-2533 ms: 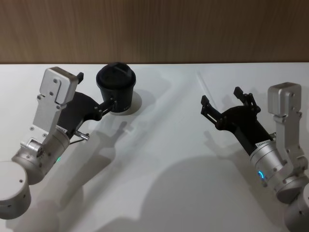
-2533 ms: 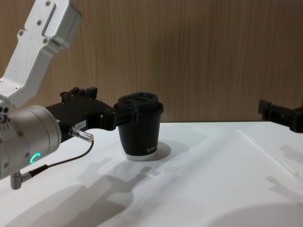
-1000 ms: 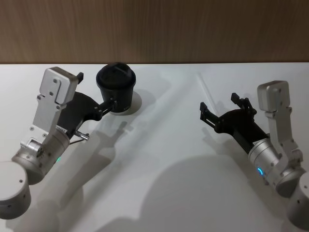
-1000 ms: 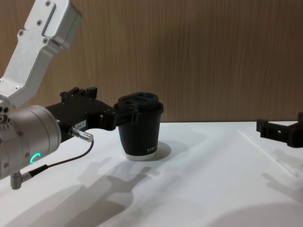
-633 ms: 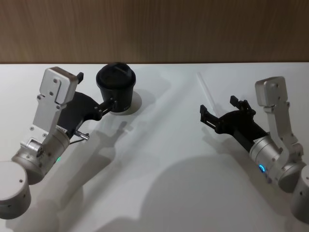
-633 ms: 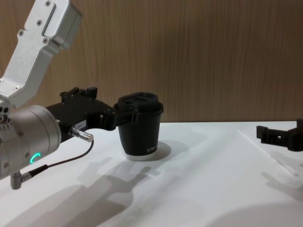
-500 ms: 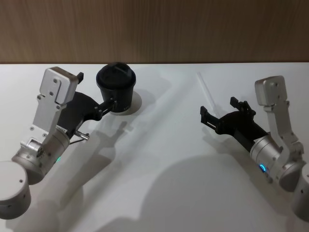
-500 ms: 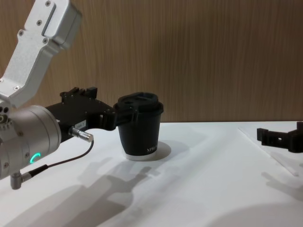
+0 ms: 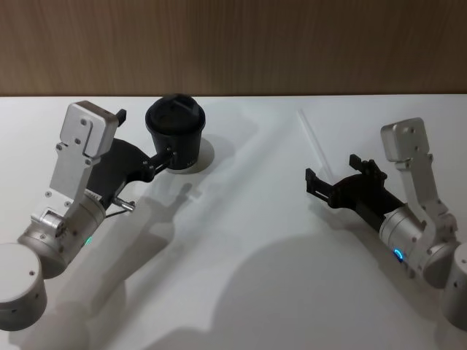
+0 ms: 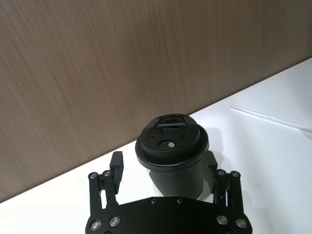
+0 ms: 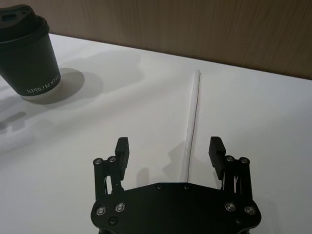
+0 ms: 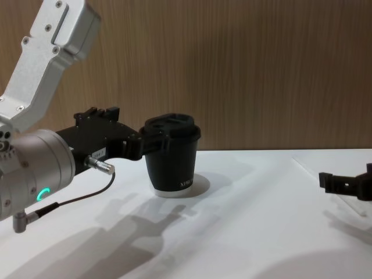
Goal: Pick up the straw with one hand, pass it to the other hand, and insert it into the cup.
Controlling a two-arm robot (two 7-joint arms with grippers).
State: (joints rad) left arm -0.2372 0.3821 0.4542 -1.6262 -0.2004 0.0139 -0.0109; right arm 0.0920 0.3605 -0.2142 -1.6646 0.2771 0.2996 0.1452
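The black lidded cup (image 9: 175, 120) (image 12: 172, 163) stands at the table's back left. My left gripper (image 9: 146, 135) (image 10: 163, 165) (image 12: 131, 131) is open, with one finger on each side of the cup just under its lid. The thin white straw (image 9: 312, 138) (image 11: 193, 114) lies flat on the table at the right, with its far end pointing toward the wall. My right gripper (image 9: 333, 169) (image 11: 169, 147) (image 12: 347, 177) hangs low over the straw's near end, open. Its fingers straddle the straw without touching it. The cup (image 11: 27, 53) also appears far off in the right wrist view.
A wood-panelled wall (image 9: 233, 44) closes off the back of the white table (image 9: 233, 240). A thin black cable (image 12: 70, 200) loops under my left arm. Open table surface lies between the cup and the straw.
My right gripper has dropped lower and drawn back over the straw's near end, staying open. The left gripper and the cup have not moved.
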